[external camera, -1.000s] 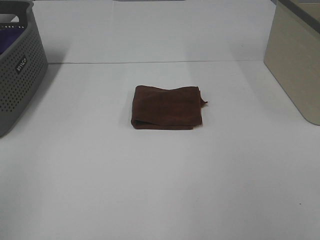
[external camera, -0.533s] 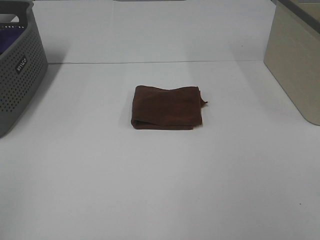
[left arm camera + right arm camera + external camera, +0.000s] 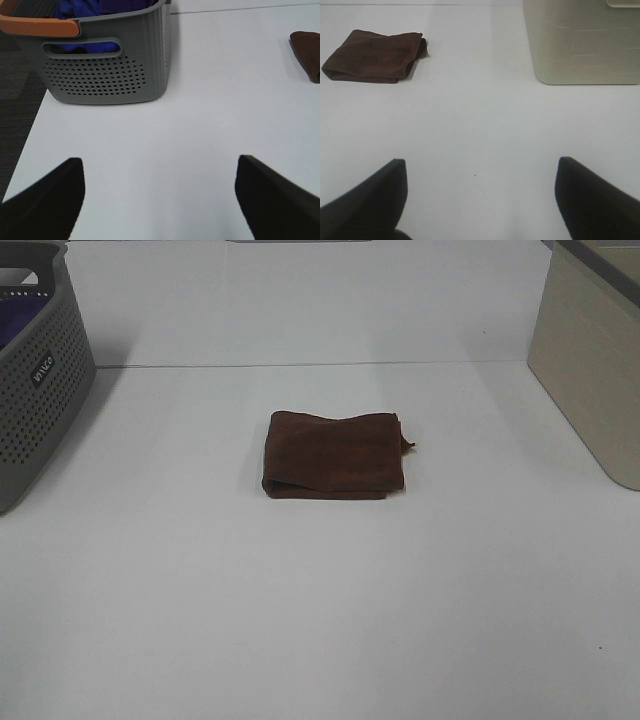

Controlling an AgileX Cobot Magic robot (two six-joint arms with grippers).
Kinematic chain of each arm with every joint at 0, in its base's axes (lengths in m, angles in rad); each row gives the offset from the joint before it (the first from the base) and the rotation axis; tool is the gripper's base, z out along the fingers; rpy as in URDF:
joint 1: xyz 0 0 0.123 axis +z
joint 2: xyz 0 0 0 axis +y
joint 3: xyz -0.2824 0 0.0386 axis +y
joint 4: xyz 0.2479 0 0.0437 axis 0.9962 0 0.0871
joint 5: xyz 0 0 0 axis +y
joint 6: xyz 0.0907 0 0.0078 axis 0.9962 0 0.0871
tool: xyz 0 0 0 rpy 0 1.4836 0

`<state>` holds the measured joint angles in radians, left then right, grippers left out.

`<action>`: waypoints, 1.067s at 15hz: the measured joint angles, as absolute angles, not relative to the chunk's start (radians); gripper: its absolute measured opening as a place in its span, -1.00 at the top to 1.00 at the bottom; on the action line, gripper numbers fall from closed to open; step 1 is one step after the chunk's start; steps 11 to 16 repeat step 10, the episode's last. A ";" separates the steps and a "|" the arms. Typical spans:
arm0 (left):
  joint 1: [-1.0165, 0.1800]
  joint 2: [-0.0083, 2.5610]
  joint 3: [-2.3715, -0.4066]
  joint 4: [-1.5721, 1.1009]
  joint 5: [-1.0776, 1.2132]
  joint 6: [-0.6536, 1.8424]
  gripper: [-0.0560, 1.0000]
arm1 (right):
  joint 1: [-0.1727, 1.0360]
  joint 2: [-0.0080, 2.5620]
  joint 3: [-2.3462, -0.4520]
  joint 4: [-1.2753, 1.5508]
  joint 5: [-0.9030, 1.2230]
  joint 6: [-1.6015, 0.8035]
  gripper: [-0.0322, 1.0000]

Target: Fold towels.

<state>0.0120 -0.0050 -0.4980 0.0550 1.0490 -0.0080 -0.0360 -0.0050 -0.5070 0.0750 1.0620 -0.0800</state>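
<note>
One folded towel point(image 3: 334, 455) mid-counter, both arms clear of it.

Detail: 1 dark reddish-brown towel, folded to a flat rectangle, lies at centre of the white counter point(image 3: 320, 620), w/ a small corner flap sticking out on its right side. 2 containers flank it, well apart: 1 grey perforated basket point(image 3: 35, 380) at left w/ blue cloth point(image 3: 95, 7) inside, 1 beige bin point(image 3: 590, 360) at right. Left gripper point(image 3: 160, 200) and right gripper point(image 3: 480, 200): jaws spread wide, holding nothing, over bare counter.
</note>
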 joint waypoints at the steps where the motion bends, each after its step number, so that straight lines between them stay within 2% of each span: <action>1: 0.012 -0.005 -0.498 0.055 1.049 -0.008 -0.56 | -0.036 -0.005 -0.507 0.075 1.062 -0.080 -0.58; 16: 0.012 -0.005 -0.498 0.055 1.049 -0.008 -0.56 | -0.036 -0.005 -0.507 0.075 1.062 -0.080 -0.58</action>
